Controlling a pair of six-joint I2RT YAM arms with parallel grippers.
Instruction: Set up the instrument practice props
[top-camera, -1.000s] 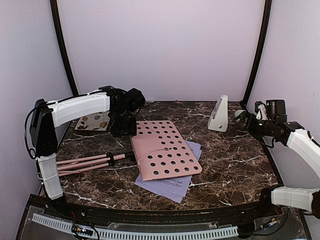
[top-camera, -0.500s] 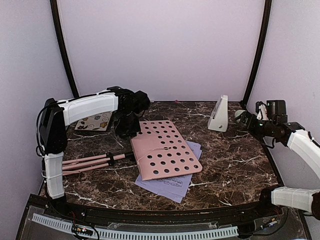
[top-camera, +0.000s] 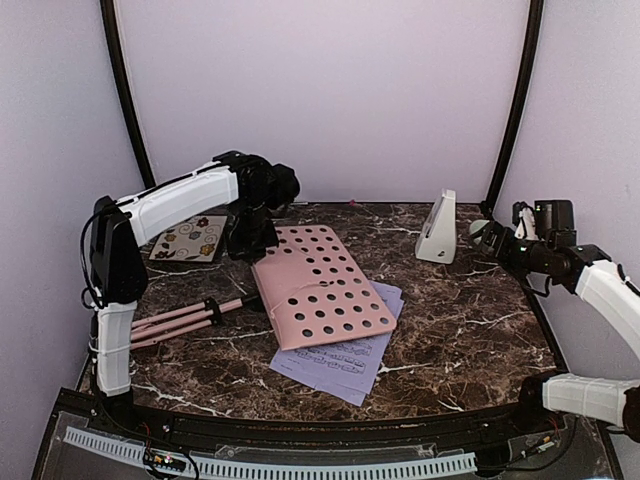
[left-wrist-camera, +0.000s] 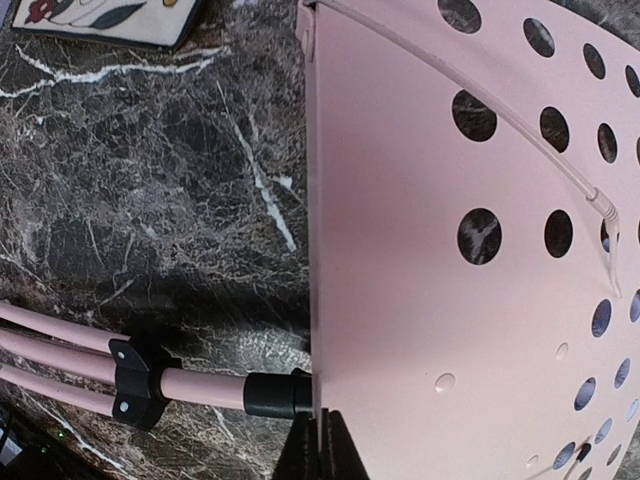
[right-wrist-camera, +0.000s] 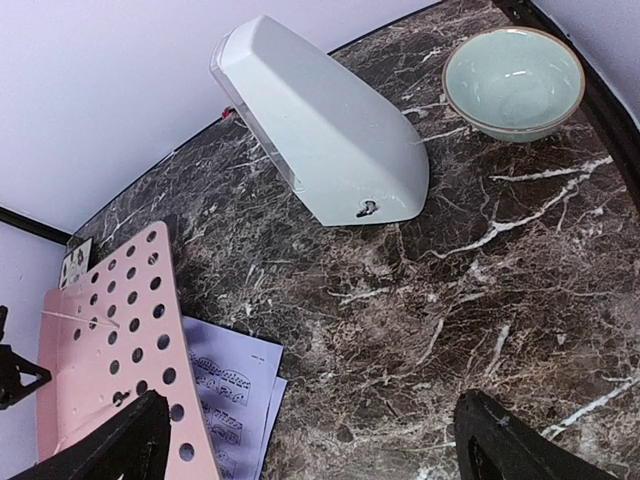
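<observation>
Left gripper (left-wrist-camera: 322, 445): we see its fingers pinched tight on the left edge of the music stand (top-camera: 320, 290) plate, right beside the black collar where the pole joins.
Right gripper (right-wrist-camera: 310, 450): we see its jaws spread wide with nothing between them. It hangs over the table (top-camera: 470, 330) at the far right.
Music stand: lies flat-ish mid-table, perforated plate face up. A shadow under the gripped edge suggests that edge is off the marble, but we cannot tell for sure.
Tripod legs (top-camera: 185, 320): folded together, lying on the marble and pointing out to the left of the plate.
Sheet-music pages (top-camera: 335, 365): both lavender, mostly under the plate. Their near and right corners stick out, and the notation is visible.
Metronome (top-camera: 437, 228): upright at the far right by the back wall, well apart from the stand.
Bowl (right-wrist-camera: 514, 82): pale green, just right of the metronome and not touching it.
Floral tile (top-camera: 188, 242): flat at the far left, behind the legs.
</observation>
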